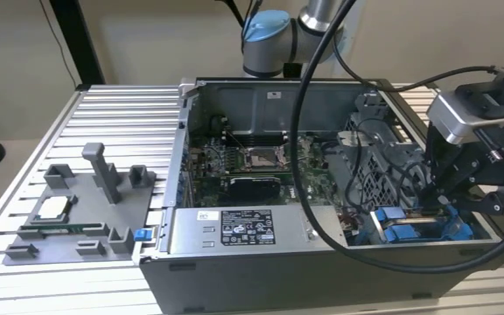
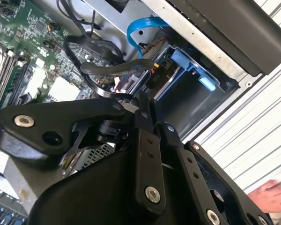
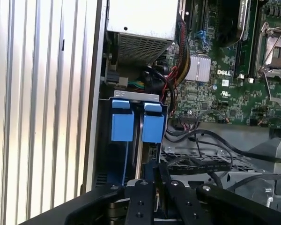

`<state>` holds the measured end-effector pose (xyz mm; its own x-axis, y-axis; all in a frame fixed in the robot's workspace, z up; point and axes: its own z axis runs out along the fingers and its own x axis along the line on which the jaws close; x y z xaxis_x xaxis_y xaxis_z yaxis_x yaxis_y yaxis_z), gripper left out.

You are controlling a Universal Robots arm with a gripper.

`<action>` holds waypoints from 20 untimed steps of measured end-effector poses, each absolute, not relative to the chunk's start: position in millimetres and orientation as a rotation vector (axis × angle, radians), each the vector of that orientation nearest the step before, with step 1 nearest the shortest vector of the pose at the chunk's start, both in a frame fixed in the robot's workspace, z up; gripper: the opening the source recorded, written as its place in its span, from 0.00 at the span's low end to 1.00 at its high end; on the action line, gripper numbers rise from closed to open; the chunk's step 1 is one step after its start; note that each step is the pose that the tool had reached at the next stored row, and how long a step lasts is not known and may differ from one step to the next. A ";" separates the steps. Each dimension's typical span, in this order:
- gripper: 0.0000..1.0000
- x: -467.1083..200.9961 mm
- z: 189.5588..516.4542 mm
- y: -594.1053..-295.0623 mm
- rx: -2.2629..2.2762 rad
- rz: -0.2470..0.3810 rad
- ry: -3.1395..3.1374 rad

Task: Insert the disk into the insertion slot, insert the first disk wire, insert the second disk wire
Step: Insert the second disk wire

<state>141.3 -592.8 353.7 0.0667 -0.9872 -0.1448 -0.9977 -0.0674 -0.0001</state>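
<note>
Gripper (image 3: 158, 180) over the insertion slot (image 3: 103, 140) — fingers (image 2: 144, 112) pressed together, perhaps pinching a dark cable — grip uncertain.

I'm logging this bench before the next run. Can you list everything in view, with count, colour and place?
Open dark grey computer case: one, on the ribbed metal table.
Green motherboard: one, inside the case.
Grey labelled power-supply box: one, along the case's near wall.
Drive bay with blue plastic tabs: one, in the case corner at the exterior view's right.
Light blue flat cable: one, curling above the bay.
Grey parts fixture: one, on the table at the exterior view's left.
Person's hand: one, at the table edge.
Black gripper: one, over the bay.
</note>
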 end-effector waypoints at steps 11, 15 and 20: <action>0.00 140.8 349.1 -591.7 -2.215 0.141 2.077; 0.00 140.8 349.1 -591.6 -2.215 0.141 2.077; 0.00 140.7 348.6 -590.5 -2.214 0.138 2.076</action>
<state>140.7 -590.5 348.6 0.0647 -0.9885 -0.1368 -0.9979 -0.0634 -0.0139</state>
